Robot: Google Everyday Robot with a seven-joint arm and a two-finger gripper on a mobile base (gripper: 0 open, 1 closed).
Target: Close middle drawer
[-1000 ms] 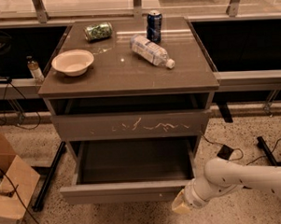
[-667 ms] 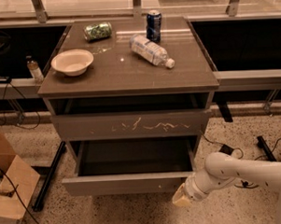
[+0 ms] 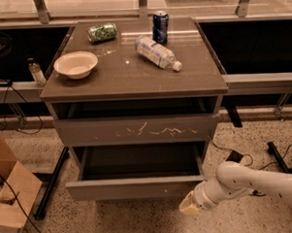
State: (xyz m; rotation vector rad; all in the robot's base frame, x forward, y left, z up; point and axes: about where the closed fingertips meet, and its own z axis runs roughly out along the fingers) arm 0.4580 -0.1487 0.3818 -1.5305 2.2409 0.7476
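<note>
The middle drawer (image 3: 134, 188) is pulled out of the grey-brown cabinet. Its plain flat front faces me and its darker inner box (image 3: 140, 161) is open to view and looks empty. Above it is the shut drawer front with pale scratches (image 3: 137, 130). My gripper (image 3: 188, 204) is low at the right, against or just in front of the lower right corner of the open drawer's front. The white arm (image 3: 246, 182) reaches in from the right edge.
On the cabinet top (image 3: 134, 80) are a white bowl (image 3: 76, 64), a green can on its side (image 3: 102, 32), a blue can (image 3: 160, 26) and a lying water bottle (image 3: 157, 52). A cardboard box (image 3: 11, 192) stands at the left. Cables and black stands lie on the floor.
The open drawer has slid a little way back into the cabinet. My gripper and arm have moved slightly in with it.
</note>
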